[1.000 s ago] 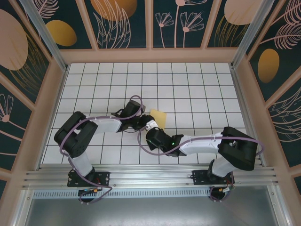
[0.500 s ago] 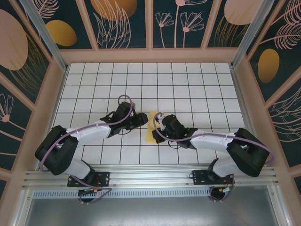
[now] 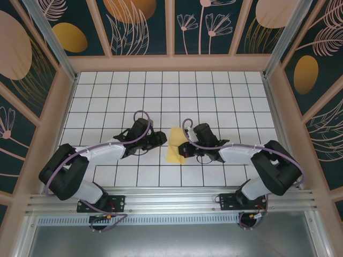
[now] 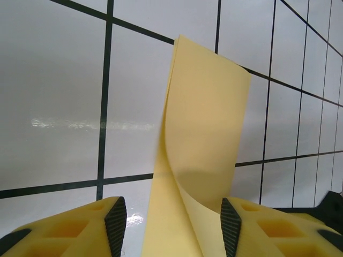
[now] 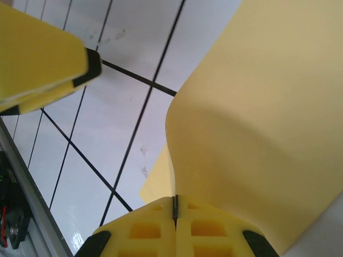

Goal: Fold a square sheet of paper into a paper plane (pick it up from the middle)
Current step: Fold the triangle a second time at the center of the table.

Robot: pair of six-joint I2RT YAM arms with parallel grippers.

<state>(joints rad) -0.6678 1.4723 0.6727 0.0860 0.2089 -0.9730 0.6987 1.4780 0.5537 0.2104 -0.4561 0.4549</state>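
Observation:
The square sheet of paper, thin and yellow, lies on the white grid table between the two grippers, one half curling up over the other. My left gripper is open at the sheet's left side. In the left wrist view the sheet rises between the fingertips, its curled flap close to the right pad. My right gripper is shut on the sheet's right edge. In the right wrist view the sheet bulges up from the closed gripper.
The wooden walls enclose the grid table on three sides. The metal rail with both arm bases runs along the near edge. A finger of the left gripper shows at the upper left of the right wrist view.
The right arm has pulled back from beside the left arm to the sheet's right side. The left arm has drawn back a little to the left. The sheet now sits a little nearer to the bases.

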